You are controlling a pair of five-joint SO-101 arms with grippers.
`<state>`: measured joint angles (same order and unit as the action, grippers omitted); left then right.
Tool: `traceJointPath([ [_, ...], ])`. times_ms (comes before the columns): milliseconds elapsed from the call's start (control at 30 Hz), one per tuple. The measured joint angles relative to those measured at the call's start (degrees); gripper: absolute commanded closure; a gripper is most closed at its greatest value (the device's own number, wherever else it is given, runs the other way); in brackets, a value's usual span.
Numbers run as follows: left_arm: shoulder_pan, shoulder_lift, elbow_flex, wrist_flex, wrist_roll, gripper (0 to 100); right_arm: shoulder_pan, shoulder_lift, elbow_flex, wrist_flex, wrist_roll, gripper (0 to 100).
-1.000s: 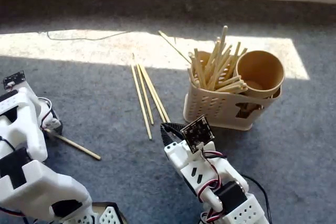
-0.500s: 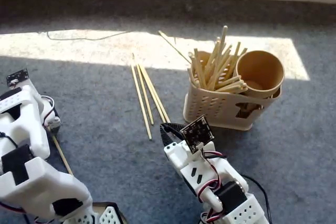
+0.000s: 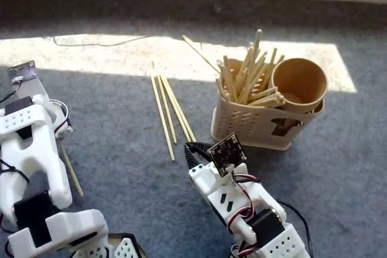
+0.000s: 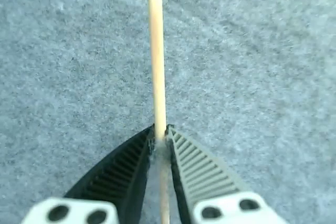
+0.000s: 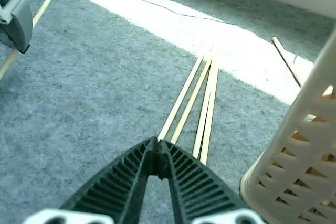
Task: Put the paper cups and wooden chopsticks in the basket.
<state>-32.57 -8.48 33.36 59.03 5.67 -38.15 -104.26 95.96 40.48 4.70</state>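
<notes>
My left gripper (image 4: 160, 129) is shut on a single wooden chopstick (image 4: 156, 51), which runs straight out between its fingers over the grey carpet. From above, that chopstick (image 3: 71, 173) sticks out from under the left arm at the left. My right gripper (image 5: 156, 156) is shut with nothing in it, just short of several loose chopsticks (image 5: 194, 95) lying side by side on the carpet (image 3: 169, 110). The cream basket (image 3: 254, 128) stands to the right, holding a bundle of chopsticks and a paper cup (image 3: 299, 83).
One stray chopstick (image 3: 199, 52) lies in the sunlit strip behind the basket. A thin cable (image 3: 97, 43) trails across the far left of that strip. Open carpet lies between the two arms and in front of the basket.
The left arm has swung and stretched out, turning its held chopstick from pointing right to pointing toward the near edge. The right arm has kept still.
</notes>
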Motion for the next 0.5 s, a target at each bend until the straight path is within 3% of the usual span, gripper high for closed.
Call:
traceJointPath([
  [500,10.9,-20.1,0.1,0.0,-0.1,99,-3.2,0.0,0.0,3.9,0.0,99.2],
])
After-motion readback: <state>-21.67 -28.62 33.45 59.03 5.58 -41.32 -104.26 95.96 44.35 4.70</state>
